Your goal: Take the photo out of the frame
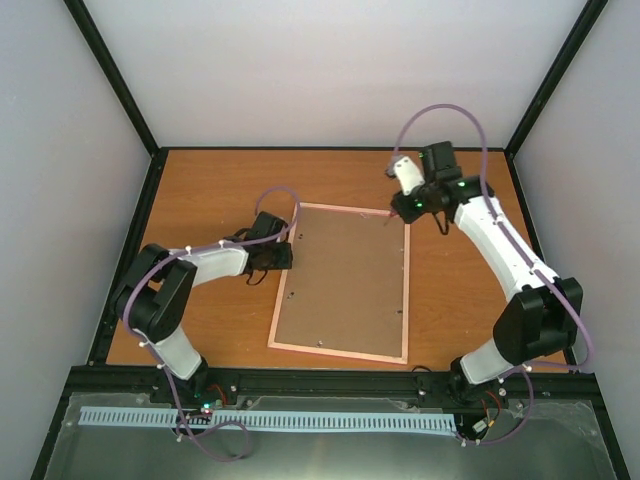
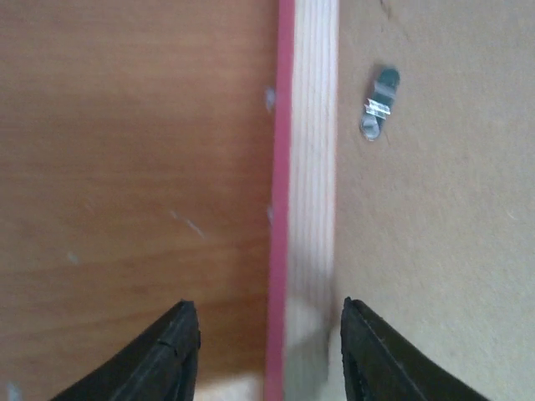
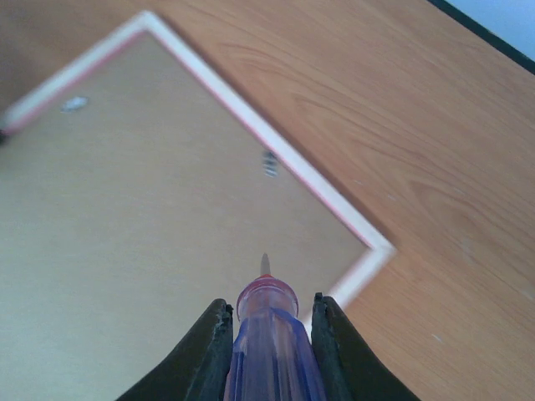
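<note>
Your thin pink rectangular picture frame (image 1: 340,285) is lying brown board up in the middle of the wooden table (image 1: 200,200), reaching toward its near edge. Your left claw (image 2: 272,322) is standing spread, straddling the frame's left rail. Farther back, your right claw (image 3: 269,311) is pinching the red-and-purple translucent screwdriver (image 3: 272,351), whose tip is pointing over the frame's far right corner.

A wood-grain table (image 1: 200,190) sits between pale walls (image 1: 340,70); a ribbed white strip (image 1: 270,421) runs along the near side. A purple-and-red-handled screwdriver (image 3: 269,351) points down, far right.
</note>
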